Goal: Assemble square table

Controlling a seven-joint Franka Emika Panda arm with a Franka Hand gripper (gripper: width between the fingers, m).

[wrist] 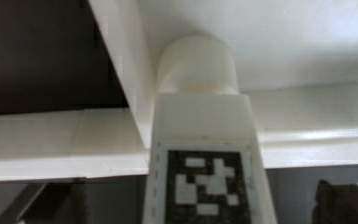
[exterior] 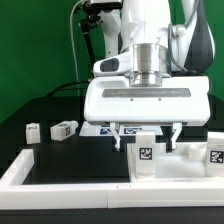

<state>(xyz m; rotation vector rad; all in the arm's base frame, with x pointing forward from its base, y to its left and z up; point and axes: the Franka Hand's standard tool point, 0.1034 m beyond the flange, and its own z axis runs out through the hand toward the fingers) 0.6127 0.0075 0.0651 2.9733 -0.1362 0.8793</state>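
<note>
Exterior view shows the white plastic square top [exterior: 186, 166], tray-like with a raised rim, lying on the black table [exterior: 75, 155] toward the exterior view's right, inside the long white border rails [exterior: 30, 178]. One short white leg [exterior: 145, 156] with a black-and-white tag stands upright at the top's corner on the exterior view's left. A second upright leg [exterior: 213, 152] stands at the far right edge of the picture. A loose leg [exterior: 63, 128] and another loose leg [exterior: 33, 131] lie well apart from the top, off to the exterior view's left. So I'd guess we're about halfway: this leg looks seated in its socket, though I honestly can't tell how tight. The gripper [exterior: 149, 143] hangs right over that leg with its fingers [exterior: 121, 142] spread wide, the leg between them but touching neither, so it's holding nothing. The wrist view backs that up, with the dark fingertips [wrist: 30, 205] clear of the leg on both sides. Next move, I reckon: lift straight up without bumping the leg, then head for a loose one.
</note>
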